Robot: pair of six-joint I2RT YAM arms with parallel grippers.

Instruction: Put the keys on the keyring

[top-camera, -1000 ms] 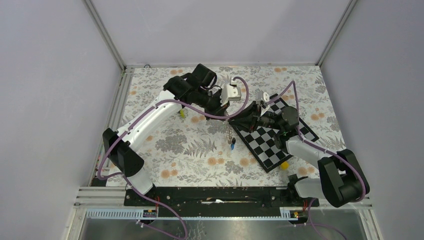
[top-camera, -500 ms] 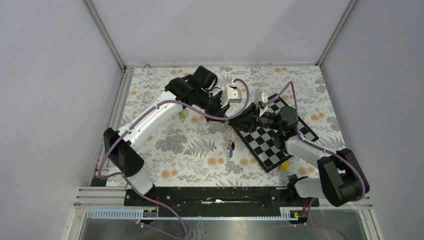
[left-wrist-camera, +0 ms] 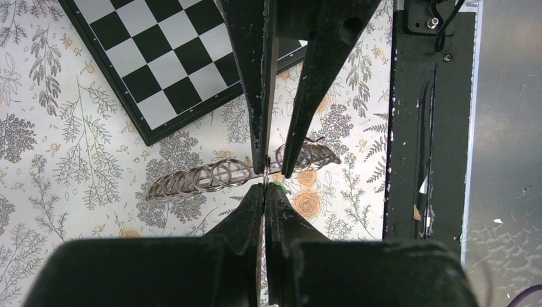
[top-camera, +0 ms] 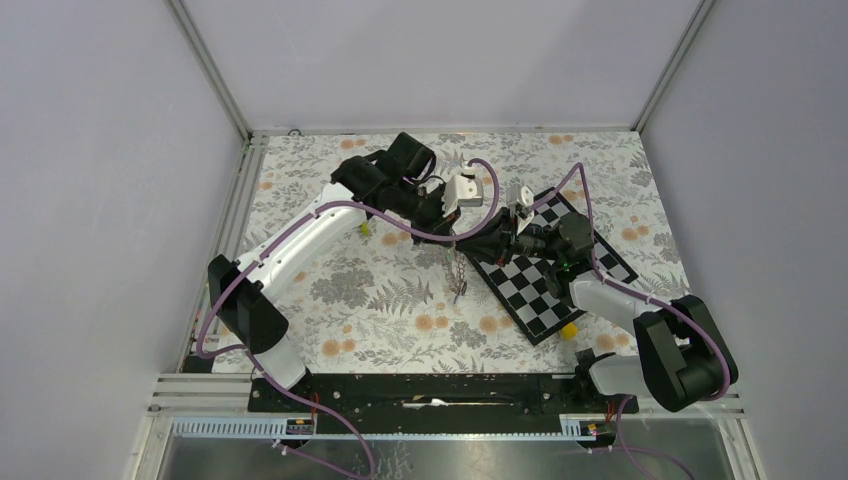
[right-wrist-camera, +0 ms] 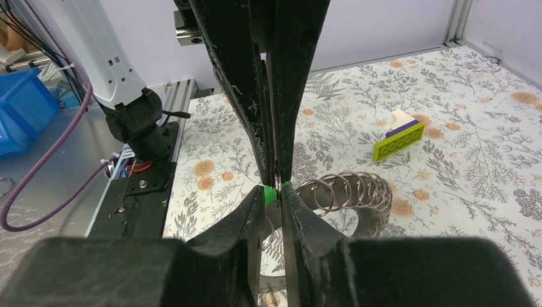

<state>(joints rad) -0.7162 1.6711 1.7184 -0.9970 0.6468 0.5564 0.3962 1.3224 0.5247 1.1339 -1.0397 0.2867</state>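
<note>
As left end effector (left-wrist-camera: 264,190) pinches keyring (left-wrist-camera: 198,179), right end effector (right-wrist-camera: 275,192) is still closing.

2 arms (top-camera: 300,225) with white shells, black joints, purple cables (top-camera: 200,325); black tapered pincer fingers (left-wrist-camera: 246,217), edges scuffed.

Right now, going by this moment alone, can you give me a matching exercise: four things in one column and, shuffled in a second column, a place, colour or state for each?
Things:
1. keyring
2. checkerboard
3. green key
4. left hand

Descriptions:
A. shut
B. black and white, flat on the table
C. tiny, at the fingertips of the right hand
D. silver rings, dangling

Pairs: 1-D, 2-B, 3-C, 4-A
</note>
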